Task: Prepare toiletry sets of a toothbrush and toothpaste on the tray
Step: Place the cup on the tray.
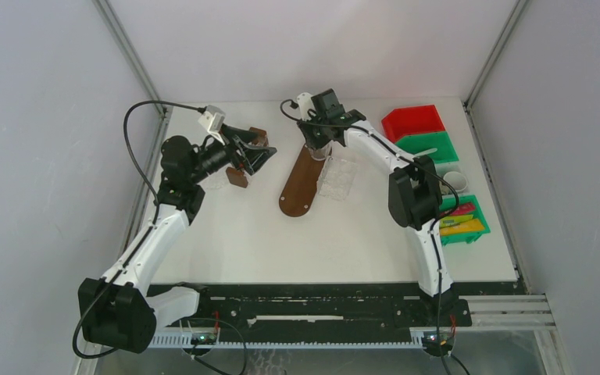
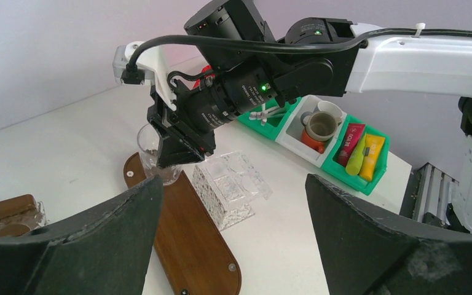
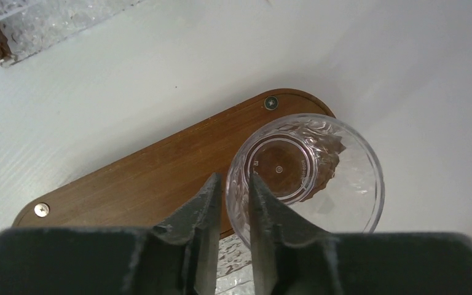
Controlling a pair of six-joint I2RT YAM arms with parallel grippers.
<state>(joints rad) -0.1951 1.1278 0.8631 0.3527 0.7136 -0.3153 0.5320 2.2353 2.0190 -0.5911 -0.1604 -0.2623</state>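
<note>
You are only starting on this job. Your right gripper (image 3: pixel 232 184) is standing over the far end of the oval brown wooden tray (image 3: pixel 147 178), its fingers narrowly parted astride the wall of a clear ribbed plastic cup (image 3: pixel 307 178), one inside the rim and one outside. They seem to be flanking the wall rather than pinching it. The cup is sitting upright on the tray's end, and nothing else is lying on the wood.

Your left gripper (image 2: pixel 233 246) is hanging spread wide and empty, off to the left above the white tabletop (image 1: pixel 242 242).

The toothpaste is waiting well apart from the tray: the pink-red tube with a white end (image 2: pixel 351 142) and the lime green tube (image 2: pixel 357 161) are lying side by side in the green bin (image 2: pixel 378 181) at the right edge. No toothbrush is showing plainly. Judging by this, every set is yet to be laid out.
</note>
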